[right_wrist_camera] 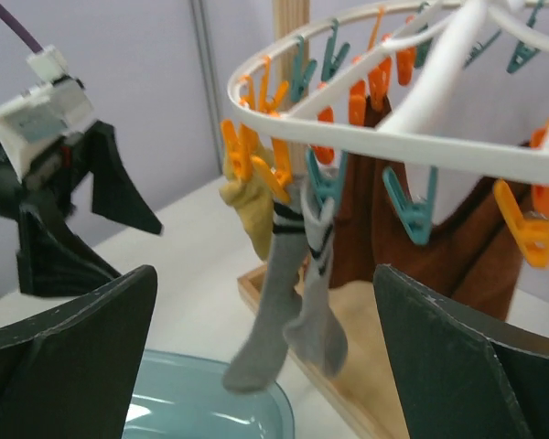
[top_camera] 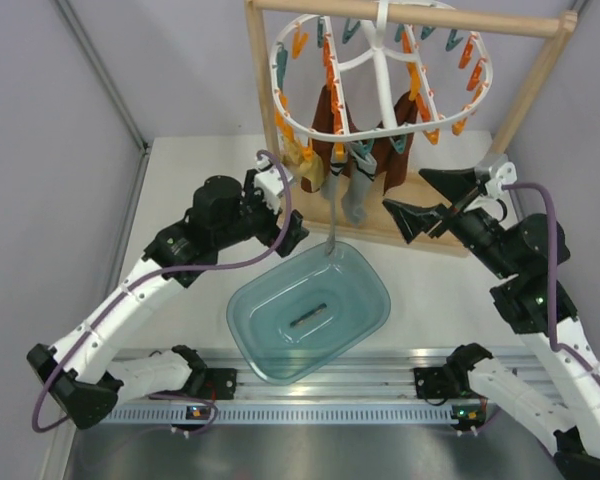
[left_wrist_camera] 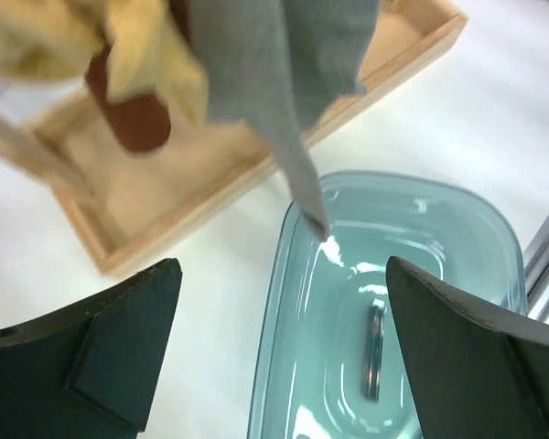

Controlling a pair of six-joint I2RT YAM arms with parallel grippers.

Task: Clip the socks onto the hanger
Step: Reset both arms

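Top external: white hanger [top_camera: 380, 130] hooked on wooden rack [top_camera: 540, 80] at back of table. Grey socks [top_camera: 352, 200] clipped side by side under its near rim, toes down, above far edge of teal tub [top_camera: 242, 300]. Yellow socks [top_camera: 302, 165] clipped just left of them; brown socks [top_camera: 325, 115] behind. Left gripper [left_wrist_camera: 284, 265] low beside yellow socks, jaws wide apart, gripping nothing. Right gripper [top_camera: 425, 200] right of grey socks, jaws wide apart, gripping nothing.
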